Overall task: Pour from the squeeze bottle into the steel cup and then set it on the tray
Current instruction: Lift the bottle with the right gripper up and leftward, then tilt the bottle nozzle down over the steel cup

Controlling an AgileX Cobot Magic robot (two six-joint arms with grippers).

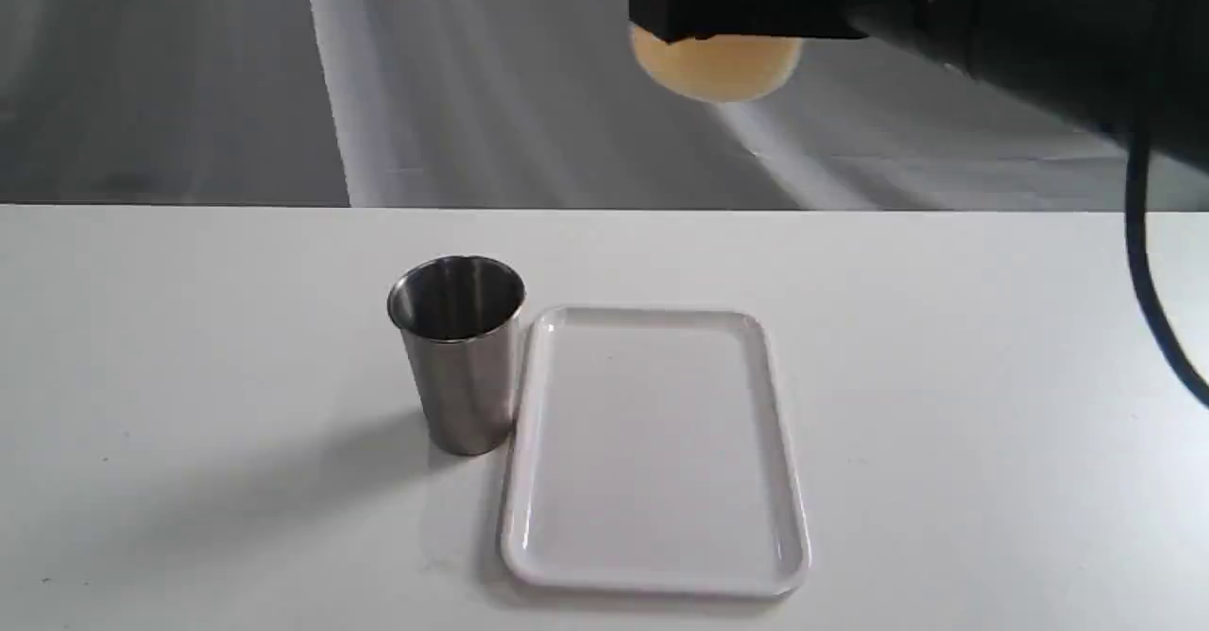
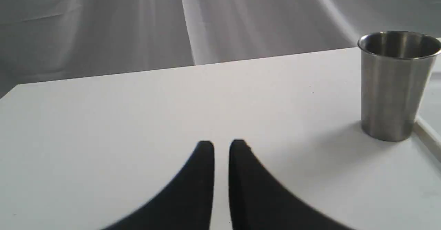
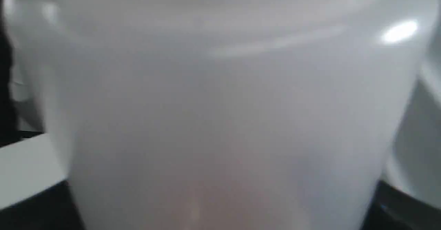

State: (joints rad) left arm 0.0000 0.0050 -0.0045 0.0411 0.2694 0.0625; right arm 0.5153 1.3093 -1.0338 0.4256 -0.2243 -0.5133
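The right arm's fingers (image 1: 737,3) are clasping the squeeze bottle (image 1: 715,69), which is hanging high above and right of the steel cup (image 1: 460,348).

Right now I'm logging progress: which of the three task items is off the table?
The translucent plastic squeeze bottle with amber liquid, up in the air; the brushed-steel cup and the flat white rectangular tray both rest on the white table.
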